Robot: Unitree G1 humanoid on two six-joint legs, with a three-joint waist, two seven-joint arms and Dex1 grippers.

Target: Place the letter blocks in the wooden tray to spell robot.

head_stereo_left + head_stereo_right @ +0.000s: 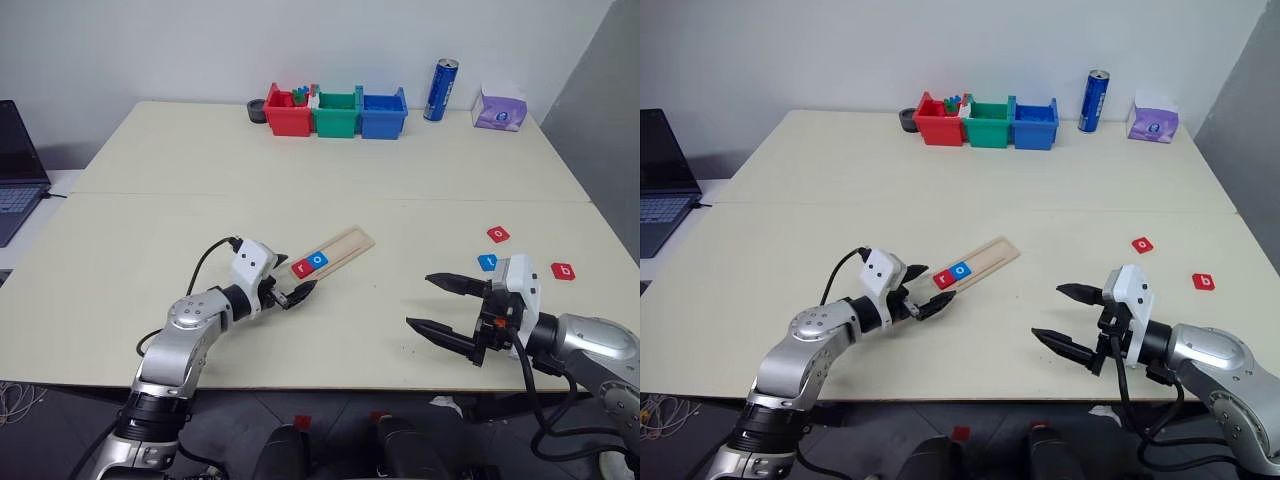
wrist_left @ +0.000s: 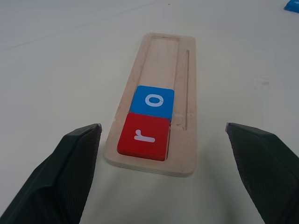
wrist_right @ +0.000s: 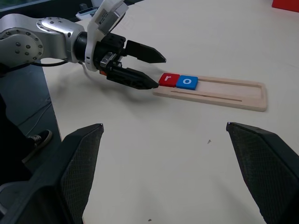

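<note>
**A:** Left eye view first, from the left: what could go wrong?

**Me:** My left gripper (image 1: pixel 297 292), fingers spread and holding nothing, sits at the near end of the wooden tray (image 1: pixel 350 243), left of centre. I judge a nudge there would turn the tray and shift the red r block (image 1: pixel 302 266) and blue o block (image 1: pixel 317 259) seated side by side in it.

**A:** And to the right?

**Me:** My right gripper (image 1: pixel 438 305) is wide open and empty. Beyond it, at centre right, lie the blue t block (image 1: pixel 487 262), red o block (image 1: pixel 498 234) and red b block (image 1: pixel 564 271), flat and apart; I could grab the wrong letter.
</note>
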